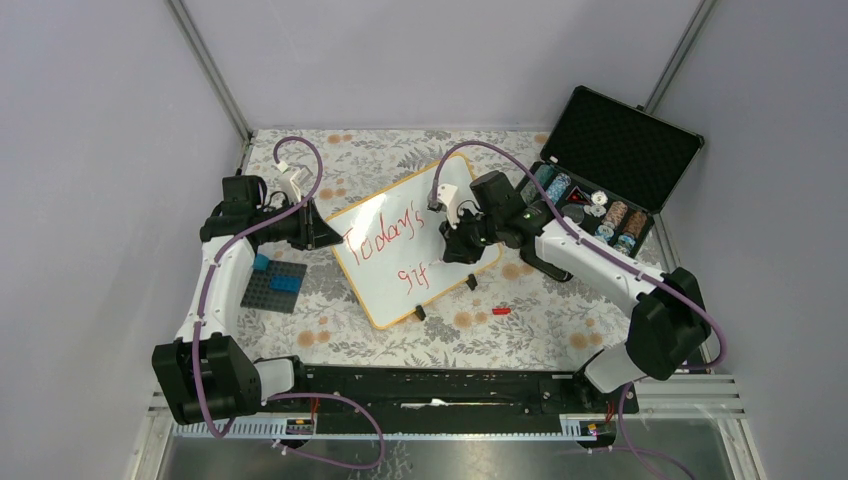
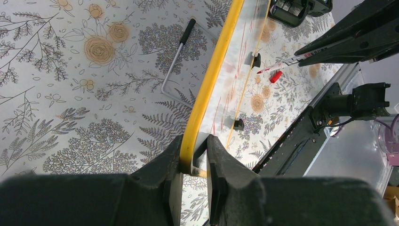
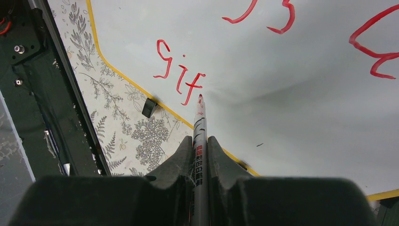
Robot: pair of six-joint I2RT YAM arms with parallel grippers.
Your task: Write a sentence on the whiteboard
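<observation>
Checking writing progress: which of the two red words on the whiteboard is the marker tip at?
The lower word, "gif", just past its f; "Today's" lies above it, away from the marker tip.

Overhead view from behind, two close wrist views (whiteboard (image 1: 378,278) shared)

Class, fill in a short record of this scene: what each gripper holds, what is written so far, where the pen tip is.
left gripper: jaws shut on the whiteboard, at its yellow rim
right gripper: jaws shut on a red marker
sentence: "Today's" above "gif", in red
marker tip: just right of the "f"
cap: red, loose on the table
</observation>
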